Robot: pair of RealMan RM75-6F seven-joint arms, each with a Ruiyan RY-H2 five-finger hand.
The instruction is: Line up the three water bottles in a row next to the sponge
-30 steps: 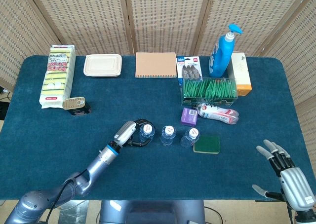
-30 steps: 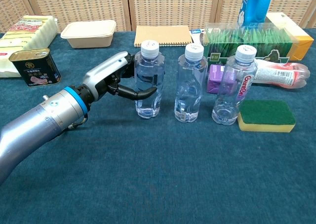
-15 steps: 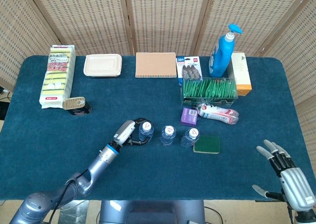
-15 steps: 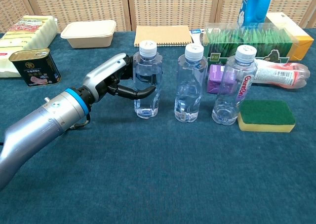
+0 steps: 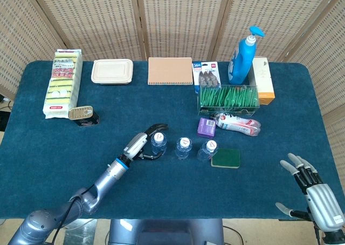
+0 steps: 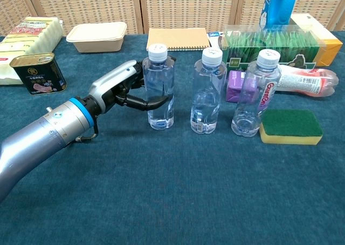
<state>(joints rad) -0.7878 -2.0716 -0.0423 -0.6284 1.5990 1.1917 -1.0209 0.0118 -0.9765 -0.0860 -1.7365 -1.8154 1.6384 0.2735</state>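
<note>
bench (image 5: 48,148) blue cloth | far edge: sponge pack (image 5: 63,83), lidded tray (image 5: 112,71), notebook (image 5: 170,70), blue pump bottle (image 5: 241,56) | tin can (image 6: 38,73) near-left | purple box (image 6: 235,86)

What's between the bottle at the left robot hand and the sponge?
Two more water bottles: the middle bottle and the right bottle, which stands against the sponge. The chest view shows this best; the left robot hand is open around the left bottle.

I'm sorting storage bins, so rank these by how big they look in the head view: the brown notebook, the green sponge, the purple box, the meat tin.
1. Brown notebook, clearly largest.
2. Green sponge.
3. Meat tin and purple box: they look alike in size, so I won't rank one above the other.
</note>
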